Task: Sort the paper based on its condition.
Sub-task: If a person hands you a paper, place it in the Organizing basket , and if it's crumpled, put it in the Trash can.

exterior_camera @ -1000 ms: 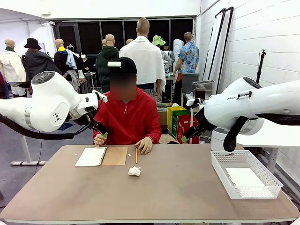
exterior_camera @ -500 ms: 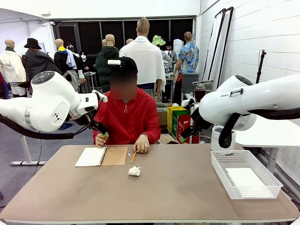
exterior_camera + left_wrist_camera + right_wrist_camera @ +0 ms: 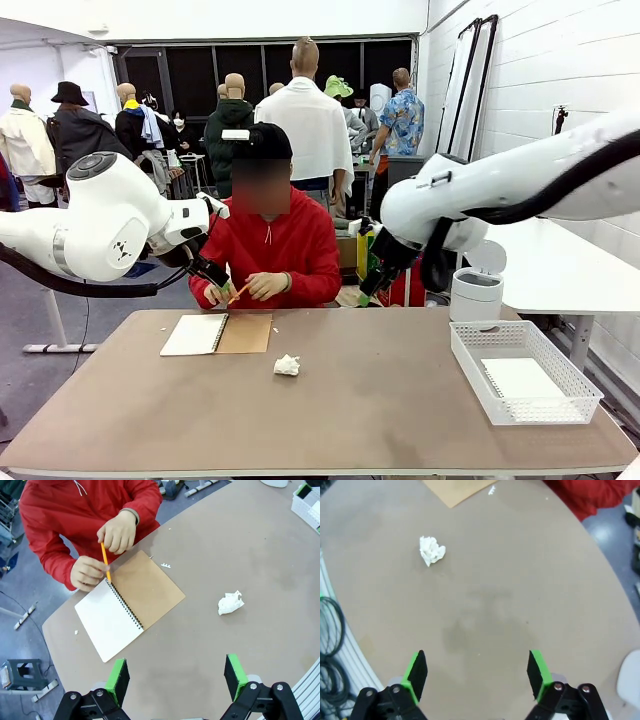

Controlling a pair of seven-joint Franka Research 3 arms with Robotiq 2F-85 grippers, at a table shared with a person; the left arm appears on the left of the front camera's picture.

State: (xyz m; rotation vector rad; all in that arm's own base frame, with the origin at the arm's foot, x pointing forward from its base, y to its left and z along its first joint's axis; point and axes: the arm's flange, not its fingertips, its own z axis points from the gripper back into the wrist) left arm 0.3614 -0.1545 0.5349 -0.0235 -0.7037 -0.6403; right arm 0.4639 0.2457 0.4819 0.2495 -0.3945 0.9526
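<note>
White block wall [image 3: 540, 80], dark windows [image 3: 190, 75]

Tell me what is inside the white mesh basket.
One flat white sheet lies in the basket. Anything beneath it is covered, so I cannot tell whether more sheets are there.

This is a robotics lab in a plain industrial hall. The white left arm [image 3: 100, 215] and right arm [image 3: 500, 185] reach in from either side of the front view over a brown table [image 3: 400, 400], with a painted block wall [image 3: 540, 90] at the right and dark glazed doors [image 3: 190, 75] across the upper middle. Bare grey floor [image 3: 30, 320] at lower left and loose black cables [image 3: 330, 625] at the right wrist view's left edge suit a workroom.
</note>
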